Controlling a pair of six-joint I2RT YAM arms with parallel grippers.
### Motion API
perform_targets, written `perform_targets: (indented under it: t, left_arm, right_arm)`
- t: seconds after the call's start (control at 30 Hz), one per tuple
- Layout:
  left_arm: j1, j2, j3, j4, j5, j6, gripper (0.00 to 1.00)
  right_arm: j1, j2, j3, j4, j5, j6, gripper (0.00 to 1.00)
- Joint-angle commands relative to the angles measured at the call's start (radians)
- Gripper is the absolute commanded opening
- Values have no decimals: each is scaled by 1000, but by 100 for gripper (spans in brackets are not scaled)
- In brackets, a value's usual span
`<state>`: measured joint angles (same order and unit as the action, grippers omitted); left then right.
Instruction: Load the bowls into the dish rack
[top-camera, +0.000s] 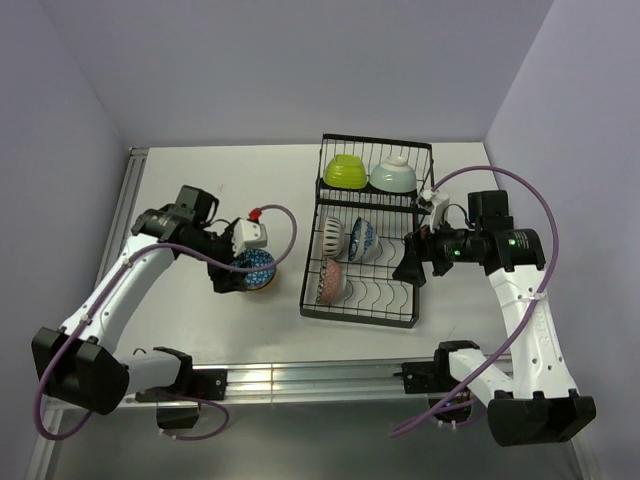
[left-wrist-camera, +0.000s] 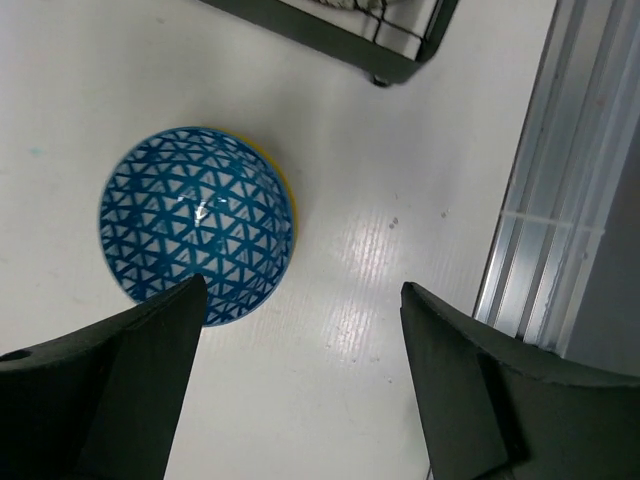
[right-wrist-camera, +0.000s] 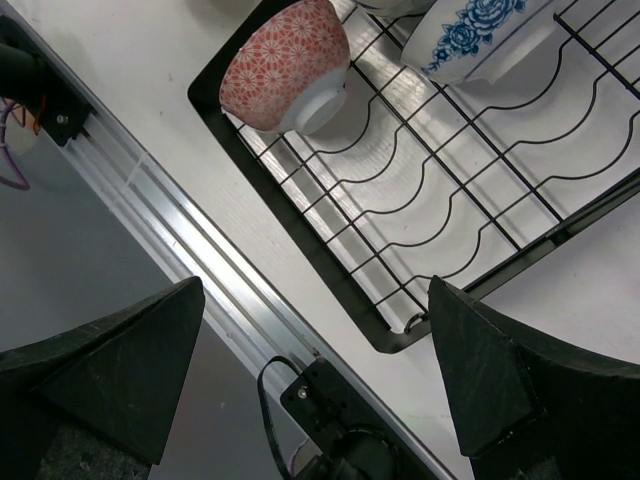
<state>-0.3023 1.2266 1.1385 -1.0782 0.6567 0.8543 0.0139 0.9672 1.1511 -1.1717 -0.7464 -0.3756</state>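
A blue triangle-patterned bowl (top-camera: 256, 267) (left-wrist-camera: 195, 235) stands upright on the white table, left of the dish rack (top-camera: 360, 318) (right-wrist-camera: 300, 240), with its yellow outside showing below the rim. My left gripper (top-camera: 232, 278) (left-wrist-camera: 300, 300) hovers over it, open and empty, the bowl just ahead of its left finger. The rack's raised basket holds a lime green bowl (top-camera: 344, 171) and a pale mint bowl (top-camera: 394, 175). In the slots stand a striped bowl (top-camera: 330, 238), a blue floral bowl (top-camera: 362, 238) (right-wrist-camera: 470, 35) and a red patterned bowl (top-camera: 331, 283) (right-wrist-camera: 285, 65). My right gripper (top-camera: 410, 262) (right-wrist-camera: 315, 300) is open and empty over the rack's near right corner.
An aluminium rail (top-camera: 320, 378) (left-wrist-camera: 560, 200) (right-wrist-camera: 170, 230) runs along the table's near edge, with the arm mounts (right-wrist-camera: 330, 400) on it. Pale walls close in the left, back and right sides.
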Motion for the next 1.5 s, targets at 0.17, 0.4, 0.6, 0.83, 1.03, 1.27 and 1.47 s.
perform_targets:
  t: [0.17, 0.4, 0.6, 0.83, 1.03, 1.27, 1.47]
  left_arm:
    - [-144, 20, -114, 135, -181, 80, 81]
    - [-152, 74, -129, 162, -183, 187, 74]
    - [-150, 135, -140, 172, -193, 232, 69]
    - [-150, 208, -131, 196, -204, 218, 57]
    - [-150, 252, -126, 178, -209, 247, 52]
    - [-152, 274, -100, 140, -192, 259, 24]
    - [-150, 257, -71, 97, -157, 241, 4]
  right_arm:
    - [-6, 7, 18, 18, 44, 4, 100]
    - [-6, 8, 24, 7, 59, 0, 100]
    - [-6, 27, 38, -16, 55, -19, 100]
    - [-8, 25, 39, -19, 51, -25, 100]
    - [-6, 31, 41, -23, 67, -31, 100]
    - [-6, 25, 44, -29, 71, -40, 100]
    - [-6, 18, 59, -31, 74, -37, 100]
